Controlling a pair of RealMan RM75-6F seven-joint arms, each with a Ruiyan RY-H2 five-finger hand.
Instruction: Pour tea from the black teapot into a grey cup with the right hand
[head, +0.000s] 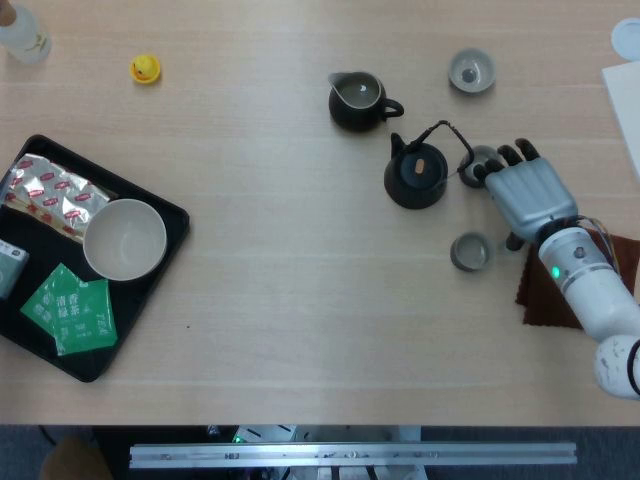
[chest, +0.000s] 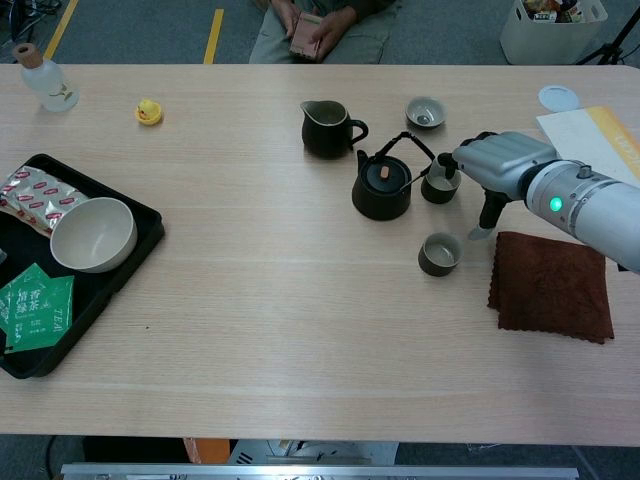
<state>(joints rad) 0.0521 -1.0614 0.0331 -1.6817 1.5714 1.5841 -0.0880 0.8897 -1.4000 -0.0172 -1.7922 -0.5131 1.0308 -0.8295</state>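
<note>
The round black teapot with a wire bail handle (head: 417, 174) (chest: 381, 189) stands upright on the light wooden counter (head: 280, 300). Just right of it, the right hand (head: 527, 192) (chest: 497, 160) hovers released, fingers spread, grasping nothing, its fingertips over a small grey cup (chest: 440, 185). A second grey cup (head: 469, 251) (chest: 438, 254) sits nearer the dark brown cloth (chest: 552, 285).

Right robot hand (head: 529, 194) palm down, fingers (head: 508, 154) extended and apart, holding nothing, forearm angled in from the right
</note>
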